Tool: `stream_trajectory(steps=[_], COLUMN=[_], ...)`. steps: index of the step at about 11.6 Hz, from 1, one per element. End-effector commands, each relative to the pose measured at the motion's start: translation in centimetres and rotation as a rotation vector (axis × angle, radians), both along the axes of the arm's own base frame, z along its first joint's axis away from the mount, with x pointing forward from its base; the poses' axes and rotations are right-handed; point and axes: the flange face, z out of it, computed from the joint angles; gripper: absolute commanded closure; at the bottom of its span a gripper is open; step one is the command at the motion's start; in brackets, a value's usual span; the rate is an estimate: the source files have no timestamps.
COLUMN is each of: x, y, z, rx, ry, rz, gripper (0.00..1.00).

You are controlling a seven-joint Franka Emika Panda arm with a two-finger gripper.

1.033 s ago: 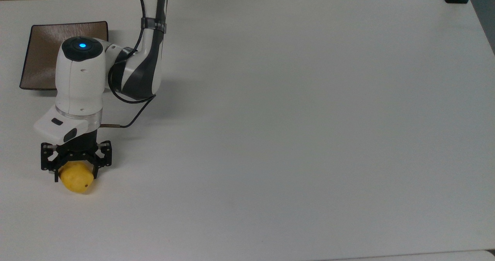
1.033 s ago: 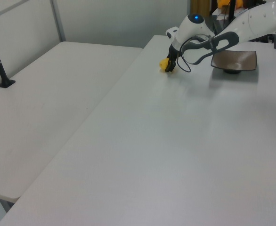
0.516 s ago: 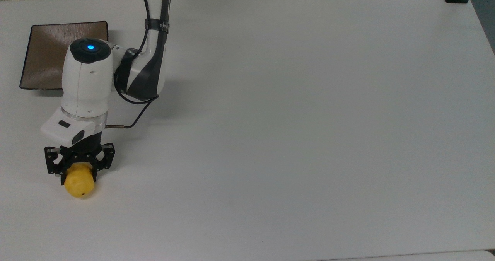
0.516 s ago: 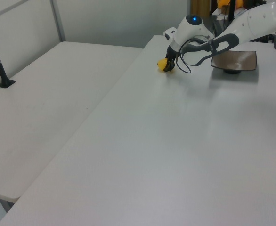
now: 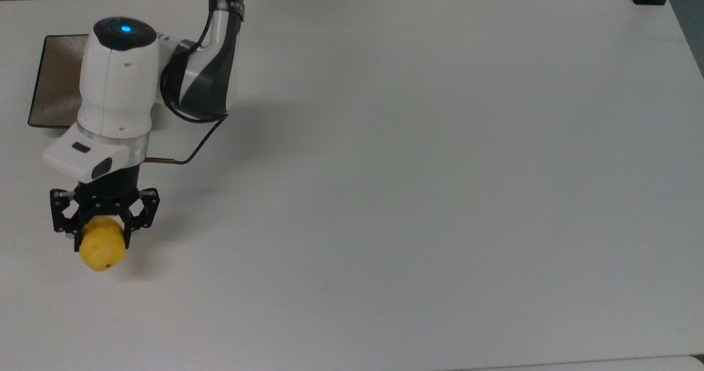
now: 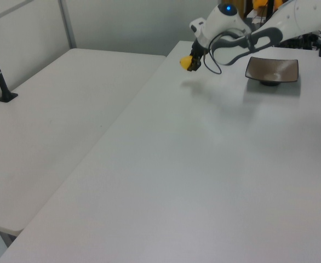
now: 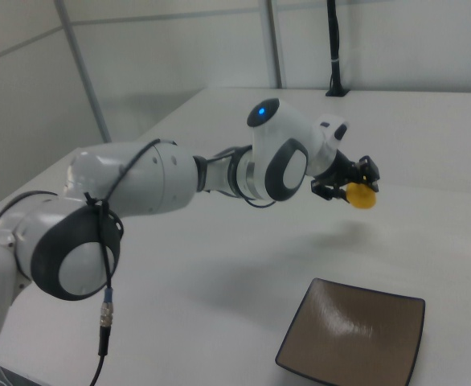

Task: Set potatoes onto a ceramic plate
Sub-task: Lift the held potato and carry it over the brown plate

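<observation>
Pincer (image 5: pixel 102 233) clamped on the yellow potato (image 5: pixel 101 250), holding it lifted above the white tabletop (image 5: pixel 418 173), shadow below it. Brown square ceramic plate (image 7: pixel 356 335) sits on the tabletop, empty, well apart from the potato; in the top view the arm (image 5: pixel 115 79) partly covers it.

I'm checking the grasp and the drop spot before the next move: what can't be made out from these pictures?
- Top view: the white arm covers most of the square glossy brown plate.
- Top view: the hand hides the upper part of the small bright-yellow potato.
- Left view: the potato is too small to show where the fingers touch it.
</observation>
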Motion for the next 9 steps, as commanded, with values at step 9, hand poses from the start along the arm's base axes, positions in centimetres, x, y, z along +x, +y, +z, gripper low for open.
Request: stream_trajectory(steps=[9], x=[-16.7], y=[0.2], z=[20.3], rx=[0.246], ry=[0.346], rz=[-0.262], gripper=[0.64])
